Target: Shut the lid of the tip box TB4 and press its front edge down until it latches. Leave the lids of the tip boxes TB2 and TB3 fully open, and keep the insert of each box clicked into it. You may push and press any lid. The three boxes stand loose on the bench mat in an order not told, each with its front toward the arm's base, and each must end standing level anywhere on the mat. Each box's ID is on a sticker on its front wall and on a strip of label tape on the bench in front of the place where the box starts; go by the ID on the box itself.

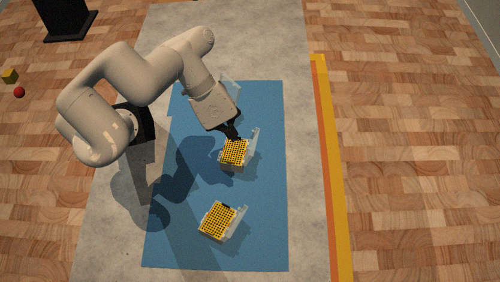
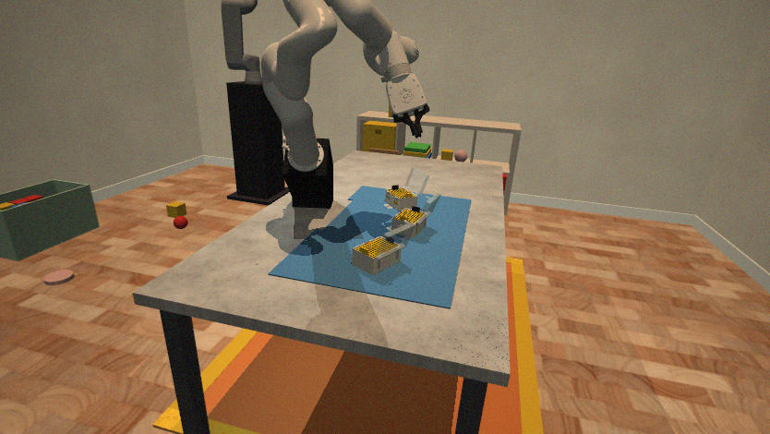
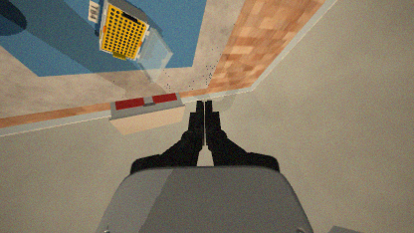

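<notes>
Claw [image 2: 415, 127] fully closed, gripping nothing, high above blue mat [image 2: 430, 269] on surface [image 2: 226, 280]. Three tip boxes on mat, lids raised; IDs unreadable.

No writing can be read anywhere here. In the upper left of the wrist view a small white label strip [image 3: 94, 11] lies on the blue mat [image 3: 60, 45] beside a tip box [image 3: 124, 32], its print too small to make out. The round emblem on the gripper housing [image 2: 405, 94] is likewise too blurred.
</notes>
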Controlling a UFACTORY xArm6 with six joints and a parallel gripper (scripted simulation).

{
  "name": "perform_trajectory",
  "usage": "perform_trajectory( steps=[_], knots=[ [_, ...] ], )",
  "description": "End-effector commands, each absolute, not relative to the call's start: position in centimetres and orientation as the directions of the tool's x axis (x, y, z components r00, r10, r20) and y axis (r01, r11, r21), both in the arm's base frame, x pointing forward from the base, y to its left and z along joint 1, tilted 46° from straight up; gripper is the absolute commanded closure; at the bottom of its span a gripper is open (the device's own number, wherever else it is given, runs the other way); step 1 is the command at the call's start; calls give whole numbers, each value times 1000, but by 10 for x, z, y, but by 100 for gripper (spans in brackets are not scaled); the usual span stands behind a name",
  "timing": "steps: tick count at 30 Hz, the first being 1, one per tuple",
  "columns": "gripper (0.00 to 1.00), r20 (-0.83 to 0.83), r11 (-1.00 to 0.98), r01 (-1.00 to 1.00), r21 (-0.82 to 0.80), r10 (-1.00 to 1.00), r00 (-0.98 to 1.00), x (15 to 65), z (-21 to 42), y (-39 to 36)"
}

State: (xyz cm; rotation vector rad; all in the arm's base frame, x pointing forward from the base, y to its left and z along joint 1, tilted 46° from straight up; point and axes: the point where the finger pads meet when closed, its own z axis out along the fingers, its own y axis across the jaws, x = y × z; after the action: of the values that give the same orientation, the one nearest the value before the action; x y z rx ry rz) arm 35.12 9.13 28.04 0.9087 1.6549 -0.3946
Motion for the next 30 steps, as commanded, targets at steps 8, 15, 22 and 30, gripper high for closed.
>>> perform_trajectory(
  steps=[8,15,22,30],
  knots=[
    [100,-925,541,809,230,379,10,337,269,53],
    [100,-919,431,866,253,388,75,323,261,23],
    [100,-917,401,879,259,387,93,311,256,2],
    [100,-913,315,908,276,381,146,289,249,-31]
  ],
)
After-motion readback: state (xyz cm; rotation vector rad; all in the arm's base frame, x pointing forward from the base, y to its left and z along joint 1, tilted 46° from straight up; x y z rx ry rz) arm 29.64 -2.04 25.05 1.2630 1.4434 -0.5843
